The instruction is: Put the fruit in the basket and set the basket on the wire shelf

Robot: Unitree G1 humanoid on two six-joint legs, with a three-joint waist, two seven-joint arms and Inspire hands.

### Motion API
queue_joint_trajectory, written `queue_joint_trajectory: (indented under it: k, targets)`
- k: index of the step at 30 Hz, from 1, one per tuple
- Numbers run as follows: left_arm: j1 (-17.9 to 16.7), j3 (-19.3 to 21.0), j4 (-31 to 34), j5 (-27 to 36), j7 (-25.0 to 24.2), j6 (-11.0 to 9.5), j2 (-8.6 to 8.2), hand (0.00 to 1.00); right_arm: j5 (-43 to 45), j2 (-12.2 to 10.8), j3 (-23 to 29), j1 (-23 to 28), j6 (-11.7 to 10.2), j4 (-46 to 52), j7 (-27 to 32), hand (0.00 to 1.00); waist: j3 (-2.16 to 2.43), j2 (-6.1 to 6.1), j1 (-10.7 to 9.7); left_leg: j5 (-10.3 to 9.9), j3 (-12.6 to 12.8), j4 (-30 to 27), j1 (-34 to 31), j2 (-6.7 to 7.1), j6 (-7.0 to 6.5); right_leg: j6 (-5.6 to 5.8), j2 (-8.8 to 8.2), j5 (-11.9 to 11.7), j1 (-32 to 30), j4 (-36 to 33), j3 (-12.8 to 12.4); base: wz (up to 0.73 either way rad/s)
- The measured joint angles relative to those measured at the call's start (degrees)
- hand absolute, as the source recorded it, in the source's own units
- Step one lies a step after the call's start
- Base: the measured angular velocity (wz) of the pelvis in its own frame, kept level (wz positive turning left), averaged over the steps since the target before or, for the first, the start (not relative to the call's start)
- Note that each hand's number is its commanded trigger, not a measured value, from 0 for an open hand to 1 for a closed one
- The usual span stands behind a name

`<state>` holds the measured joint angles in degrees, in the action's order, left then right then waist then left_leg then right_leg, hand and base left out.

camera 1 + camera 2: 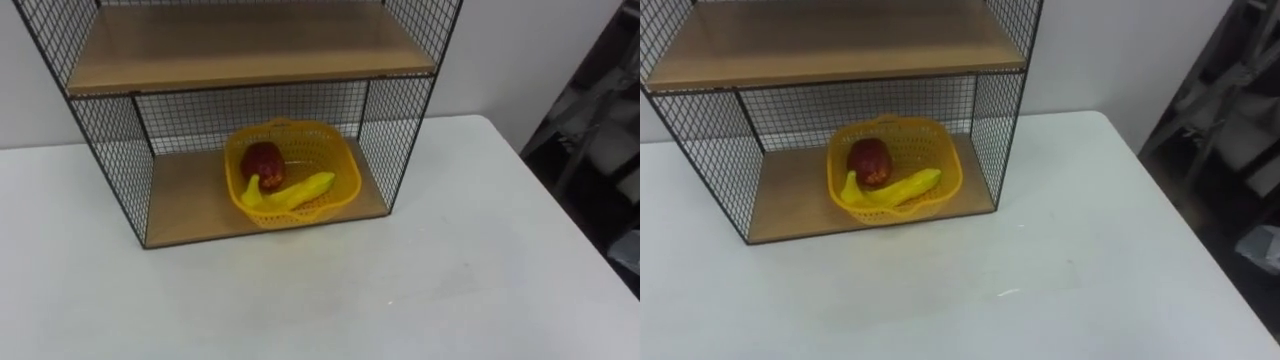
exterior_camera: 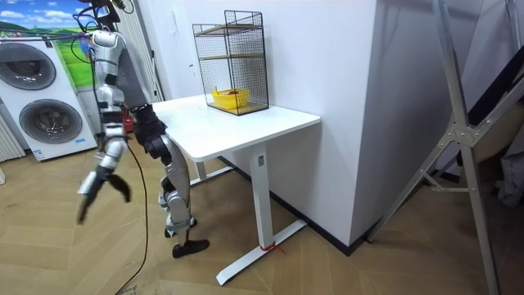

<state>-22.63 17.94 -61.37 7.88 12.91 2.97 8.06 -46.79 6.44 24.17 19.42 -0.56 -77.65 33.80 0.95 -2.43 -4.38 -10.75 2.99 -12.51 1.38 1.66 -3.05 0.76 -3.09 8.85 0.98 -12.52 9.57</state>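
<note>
Fruit (image 1: pixel 263 163) in basket (image 1: pixel 340 160) on wire shelf's (image 1: pixel 110 150) btm board, atop table (image 1: pixel 450 270)

The top of the wire shelf (image 1: pixel 250 45) runs off the eye views' upper edge. In the room view the fruit (image 2: pixel 226 93) in the basket (image 2: pixel 232 102) is too small to tell apart — and a low-hanging robot hand (image 2: pixel 101 178) is blurred.

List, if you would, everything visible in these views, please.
wire shelf: one, black mesh with wooden boards, on the table
basket: one, yellow, on the shelf's bottom board
red fruit: one, dark red, in the basket
banana: one, yellow, in the basket beside the red fruit
table: one, white, carrying the shelf
washing machines: two, white, stacked, room view's left
right hand: one, fingers relaxed, hanging beside the robot, holding nothing
</note>
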Motion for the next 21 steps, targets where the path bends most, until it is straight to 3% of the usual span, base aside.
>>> queue_joint_trajectory:
  k: [2, 4, 6, 9, 14, 21]
  targets:
    - [1.0, -1.8, -0.8, -1.3, -0.2, 1.1, 0.00, 0.00, 9.5, 0.4, -5.7, -3.0, 1.9, -1.2, -3.0, 0.00, -0.17, 0.72, 0.8, 0.0, 0.2, 0.2, 0.9, 0.02, -0.05, 0.02, 0.04, -0.2, 0.4, 0.4, -0.1, -0.10]
    - [2.3, -3.1, -0.9, -3.8, -0.4, 2.5, -0.31, 0.00, 20.8, 1.5, -11.8, -7.1, 4.1, -1.1, -7.1, 0.00, -0.23, 1.20, 3.2, 0.0, 0.2, 0.5, 1.6, 0.01, -0.05, -0.01, 0.21, -0.5, 1.1, 0.9, -0.3, -0.09]
    - [3.4, -4.6, -1.7, -4.9, -0.8, 3.5, -0.48, 0.00, 26.5, 2.6, -14.1, -10.4, 5.6, -1.1, -9.5, 0.00, -0.23, 1.30, 4.2, 0.0, 0.1, 0.5, 1.8, -0.02, -0.01, -0.07, 0.28, -0.5, 1.3, 0.9, -0.2, 0.03]
    - [4.7, -5.0, -3.0, -6.5, -1.3, 4.8, -1.18, 0.00, 31.6, 3.4, -15.6, -13.7, 5.7, 0.0, -13.1, 0.00, -0.70, 1.46, 5.2, 0.1, -0.7, 0.5, 2.0, -0.05, 0.13, -0.12, 0.55, -0.9, 2.3, 1.9, 0.6, 0.14]
    - [5.0, -8.6, -2.9, -8.6, -2.4, 5.9, -1.25, 0.00, 38.0, 3.2, -18.9, -14.2, 7.6, 1.3, -19.1, 0.00, -0.99, 2.00, 6.1, 0.2, -1.6, 0.2, 2.0, 0.04, 0.19, -0.13, 0.29, -0.7, 3.0, 1.9, 1.6, 0.12]
    - [5.1, -11.6, -2.8, -10.5, -6.3, 6.9, -1.09, 0.00, 47.0, 3.2, -23.1, -13.0, 9.5, 0.1, -23.9, 0.00, -1.01, 2.48, 6.1, 0.2, -2.1, -0.1, 2.2, 0.08, 0.17, -0.22, 0.23, -0.5, 3.5, 1.8, 2.2, 0.02]
